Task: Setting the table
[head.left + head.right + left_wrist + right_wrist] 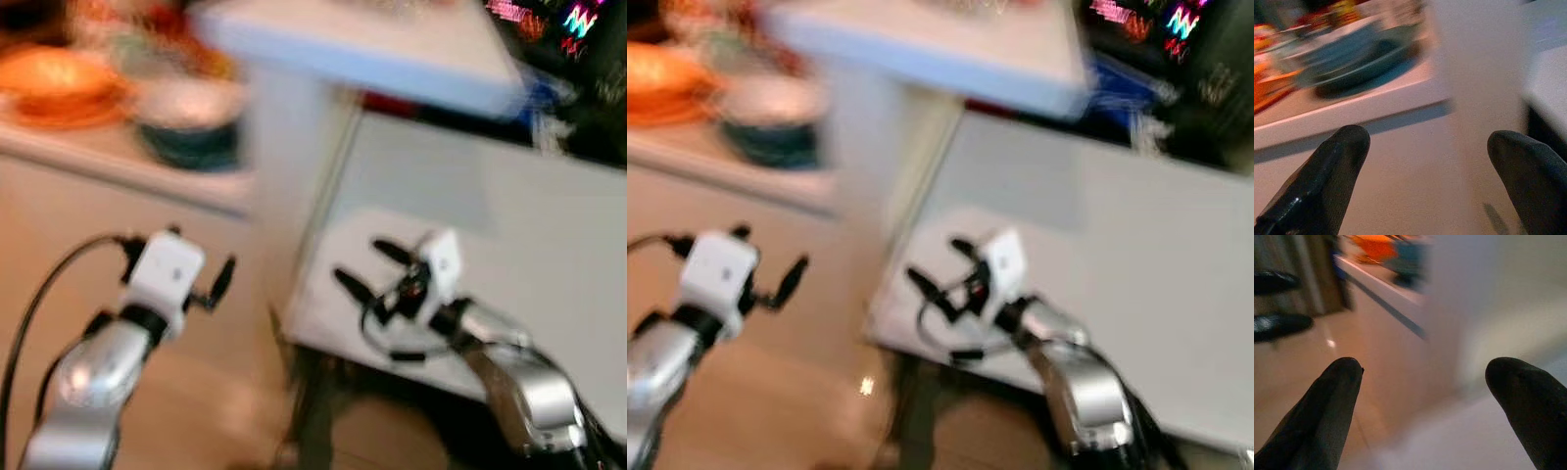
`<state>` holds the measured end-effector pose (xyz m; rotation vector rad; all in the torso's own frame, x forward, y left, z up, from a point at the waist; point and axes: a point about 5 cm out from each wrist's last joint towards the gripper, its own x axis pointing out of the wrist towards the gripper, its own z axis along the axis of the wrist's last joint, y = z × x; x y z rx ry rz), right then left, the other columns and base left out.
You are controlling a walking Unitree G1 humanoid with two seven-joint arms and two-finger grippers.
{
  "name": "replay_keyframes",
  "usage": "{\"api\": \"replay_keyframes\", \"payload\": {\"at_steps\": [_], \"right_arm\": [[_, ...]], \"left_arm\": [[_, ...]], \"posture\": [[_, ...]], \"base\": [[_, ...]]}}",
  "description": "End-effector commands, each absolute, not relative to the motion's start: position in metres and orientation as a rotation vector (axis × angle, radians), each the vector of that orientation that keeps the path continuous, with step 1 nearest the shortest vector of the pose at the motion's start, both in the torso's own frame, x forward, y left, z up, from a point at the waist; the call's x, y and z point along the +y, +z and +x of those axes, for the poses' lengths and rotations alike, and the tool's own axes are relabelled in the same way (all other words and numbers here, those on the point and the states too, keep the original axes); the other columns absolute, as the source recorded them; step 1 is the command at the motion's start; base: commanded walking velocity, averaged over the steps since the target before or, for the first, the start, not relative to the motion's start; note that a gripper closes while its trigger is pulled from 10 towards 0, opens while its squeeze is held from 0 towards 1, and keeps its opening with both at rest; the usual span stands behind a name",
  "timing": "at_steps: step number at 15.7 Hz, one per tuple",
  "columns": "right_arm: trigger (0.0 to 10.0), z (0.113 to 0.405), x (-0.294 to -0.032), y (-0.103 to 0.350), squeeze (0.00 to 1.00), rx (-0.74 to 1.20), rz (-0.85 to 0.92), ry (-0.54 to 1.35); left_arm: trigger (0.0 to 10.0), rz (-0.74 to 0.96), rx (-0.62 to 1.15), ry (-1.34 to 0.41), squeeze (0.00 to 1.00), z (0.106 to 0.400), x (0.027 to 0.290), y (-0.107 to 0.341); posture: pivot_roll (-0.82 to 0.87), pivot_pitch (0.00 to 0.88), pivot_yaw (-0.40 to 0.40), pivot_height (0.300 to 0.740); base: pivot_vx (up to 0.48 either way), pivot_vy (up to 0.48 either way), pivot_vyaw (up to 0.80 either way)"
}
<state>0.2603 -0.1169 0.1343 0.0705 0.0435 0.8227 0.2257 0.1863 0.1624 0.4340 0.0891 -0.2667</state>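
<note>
The picture is blurred by motion. A dark teal bowl (pixel 191 127) with a pale inside sits on a light counter (pixel 118 157) at the upper left, beside orange dishes (pixel 59 88). In the left wrist view the teal bowl (pixel 1361 58) lies ahead on the counter ledge. My left gripper (pixel 201 257) is open and empty, below the counter's front. My right gripper (pixel 367 266) is open and empty too, held over the near corner of a white table (pixel 519 225). The right wrist view looks past its fingertips (pixel 1327 401) at the counter edge (pixel 1386 298).
A tall white panel (pixel 294 176) stands between the counter and the table. A pale raised surface (pixel 392 49) overhangs at the top. Dark clutter with coloured lights (pixel 578 39) lies at the far right. Tan floor (pixel 225 411) shows below.
</note>
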Motion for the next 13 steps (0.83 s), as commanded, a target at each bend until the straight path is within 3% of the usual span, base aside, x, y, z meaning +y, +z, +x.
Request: {"api": "replay_keyframes", "payload": {"at_steps": [1,3,4,5,6,7,9,11,13], "right_arm": [[10.0,0.262,-0.127,0.137,1.0,0.04,0.091,0.797],[10.0,0.261,-0.129,0.141,1.0,0.016,0.165,0.772],[10.0,0.262,-0.13,0.141,0.85,-0.009,0.094,0.729],[10.0,0.262,-0.13,0.14,0.52,-0.005,0.079,0.72],[10.0,0.265,-0.129,0.136,0.0,0.015,0.05,0.681],[10.0,0.273,-0.129,0.132,0.0,0.035,-0.006,0.566],[10.0,0.283,-0.131,0.135,0.0,0.033,0.055,0.428],[10.0,0.288,-0.131,0.141,0.0,0.012,0.101,0.354],[10.0,0.289,-0.126,0.146,0.0,-0.02,0.077,0.351]], "left_arm": [[10.0,0.423,0.076,-0.324,0.0,0.225,0.176,0.163],[10.0,0.428,0.077,-0.319,0.0,0.226,0.177,0.164],[10.0,0.432,0.079,-0.316,0.0,0.227,0.178,0.163],[10.0,0.436,0.08,-0.315,0.0,0.227,0.178,0.163],[10.0,0.456,0.083,-0.298,0.0,0.23,0.177,0.161],[10.0,0.484,0.076,-0.255,0.0,0.238,0.175,0.159],[10.0,0.461,0.049,-0.224,0.0,0.245,0.172,0.164],[10.0,0.448,0.031,-0.177,0.0,0.249,0.173,0.167],[10.0,0.409,0.007,-0.091,0.0,0.254,0.176,0.171]], "posture": [[0.09,0.0,-0.068,0.74],[0.09,0.0,-0.07,0.74],[0.09,0.0,-0.071,0.74],[0.09,0.0,-0.073,0.74],[0.09,0.0,-0.073,0.74],[0.08,0.0,-0.071,0.74],[0.08,0.0,-0.076,0.74],[0.08,0.0,-0.081,0.74],[0.08,0.0,-0.089,0.74]], "base": [[0.0,0.48,0.0],[0.0,0.48,0.0],[0.0,0.48,0.0],[0.0,0.48,0.0],[0.0,0.48,0.0],[0.0,0.48,0.0],[0.0,0.48,0.0],[0.0,0.48,0.0],[0.0,0.48,-0.71]]}}
